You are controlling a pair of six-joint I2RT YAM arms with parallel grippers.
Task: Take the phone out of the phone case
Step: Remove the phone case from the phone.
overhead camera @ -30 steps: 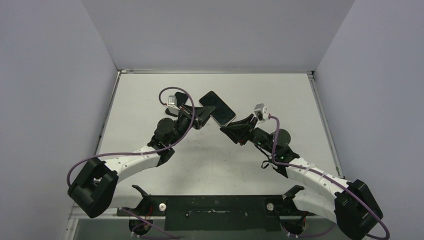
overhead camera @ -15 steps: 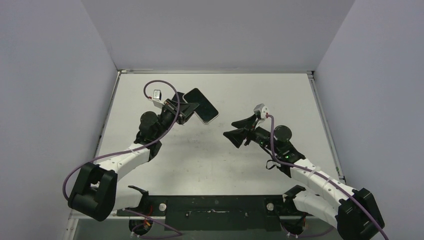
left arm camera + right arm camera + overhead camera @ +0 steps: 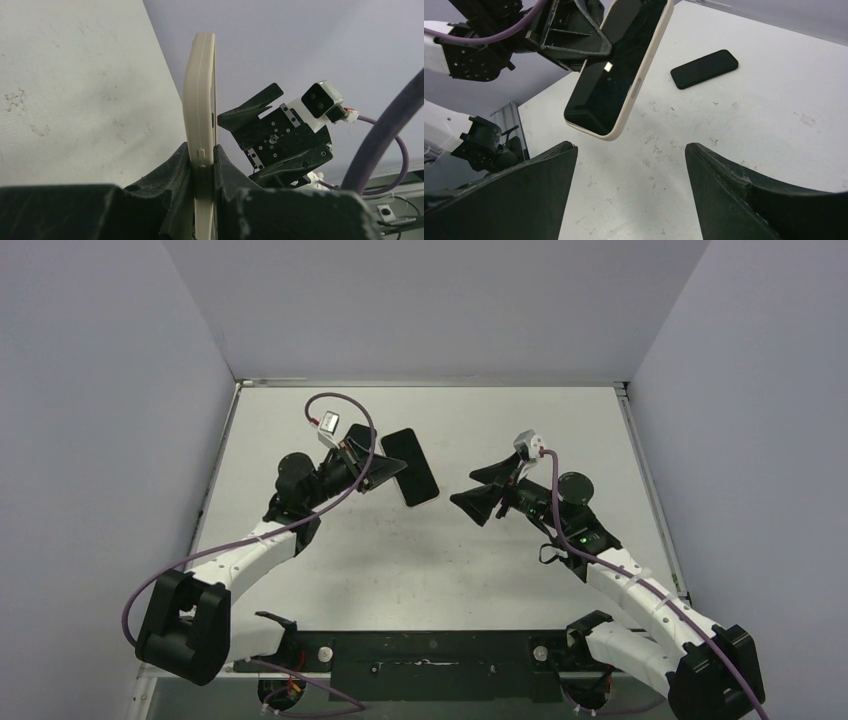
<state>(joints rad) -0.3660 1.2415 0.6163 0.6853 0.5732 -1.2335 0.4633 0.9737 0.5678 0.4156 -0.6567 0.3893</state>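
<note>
- Left gripper clamps one long side of the phone case, raised above the table.
- Right gripper gapes wide, empty, nearby.
- Case likely pliable, phone stiff and slick (glass face): peel at a free corner.

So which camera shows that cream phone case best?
The right wrist view: the phone case faces it, cream rim and dark screen both plain. The left wrist view sees it only edge-on, pinched in the left gripper. The top view shows just a dark slab.
</note>
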